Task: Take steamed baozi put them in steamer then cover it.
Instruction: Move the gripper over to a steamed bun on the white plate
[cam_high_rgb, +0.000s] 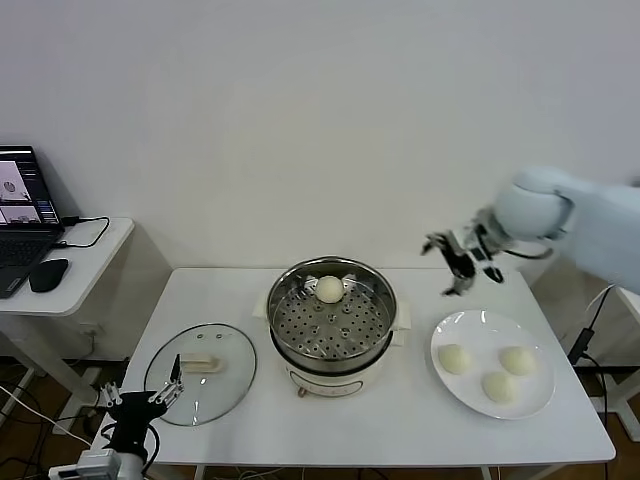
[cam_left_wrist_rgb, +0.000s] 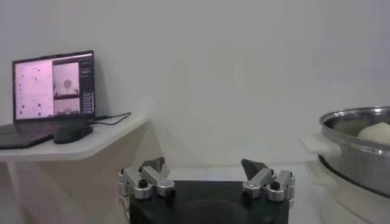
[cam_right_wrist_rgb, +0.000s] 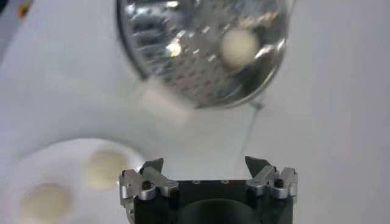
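Observation:
One baozi (cam_high_rgb: 329, 289) lies on the perforated tray at the back of the steamer (cam_high_rgb: 372, 338) in the table's middle; it also shows in the right wrist view (cam_right_wrist_rgb: 238, 47). Three baozi lie on a white plate (cam_high_rgb: 484, 327) at the right: (cam_high_rgb: 454, 358), (cam_high_rgb: 517, 360), (cam_high_rgb: 498, 386). The glass cover (cam_high_rgb: 225, 375) with its cream handle lies flat left of the steamer. My right gripper (cam_high_rgb: 463, 262) is open and empty, in the air between the steamer and the plate, above the table's back right. My left gripper (cam_high_rgb: 150, 398) is open and empty, raised at the table's front left corner.
A side table at the left holds a laptop (cam_high_rgb: 24, 215) and a black mouse (cam_high_rgb: 48, 274), also in the left wrist view (cam_left_wrist_rgb: 52, 85). A white wall stands behind the table. Cables hang at the far right (cam_high_rgb: 590, 330).

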